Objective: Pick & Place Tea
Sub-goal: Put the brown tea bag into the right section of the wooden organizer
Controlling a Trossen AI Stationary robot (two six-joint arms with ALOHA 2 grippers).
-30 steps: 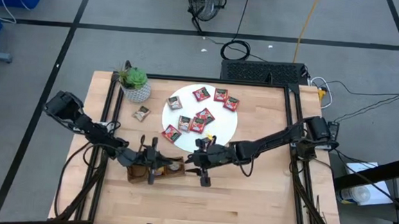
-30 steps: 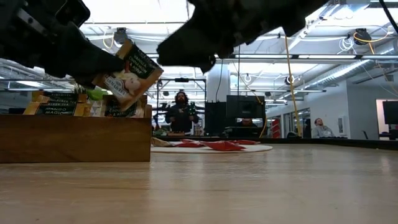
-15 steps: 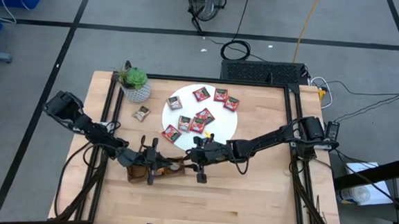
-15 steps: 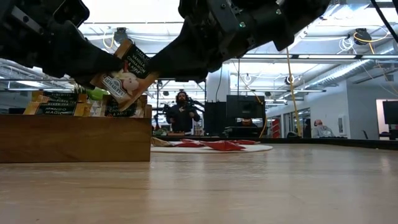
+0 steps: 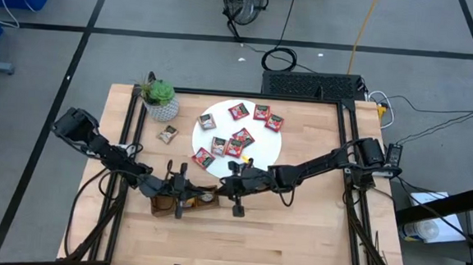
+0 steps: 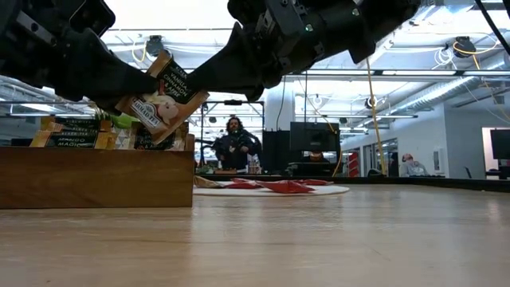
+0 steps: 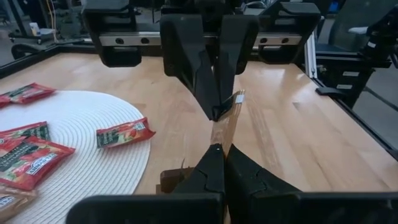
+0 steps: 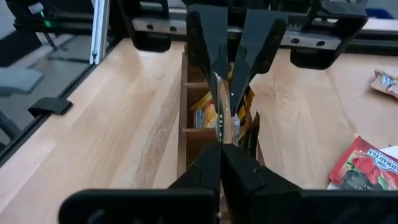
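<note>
Pincers both clamp one sachet now: the right pincer (image 5: pixel 235 186), open a second ago and a little off to the right, has moved in and clenched on the far edge of the small flat tan-and-dark tea sachet (image 6: pixel 162 97) that the left pincer (image 5: pixel 185 192) already grips. That sachet hangs tilted above the long brown wooden three-compartment tray (image 5: pixel 184 202), touching nothing else that I can see. Looks like a two-pincer handover or re-grip before the drop into the tray; the placing is not yet done.

Tray sits near-left on the light wooden worktop (image 5: pixel 296 235); the right wrist view shows yellow-orange and dark sachets (image 8: pixel 205 115) standing in its compartments, count unclear. Round white woven disc (image 5: pixel 213 110) lies farther back, centre, carrying about eight red sachets (image 5: pixel 262 112). One more brownish sachet (image 5: pixel 167 133) lies loose on the worktop left of the disc, near the small green potted plant (image 5: pixel 160 97).
</note>
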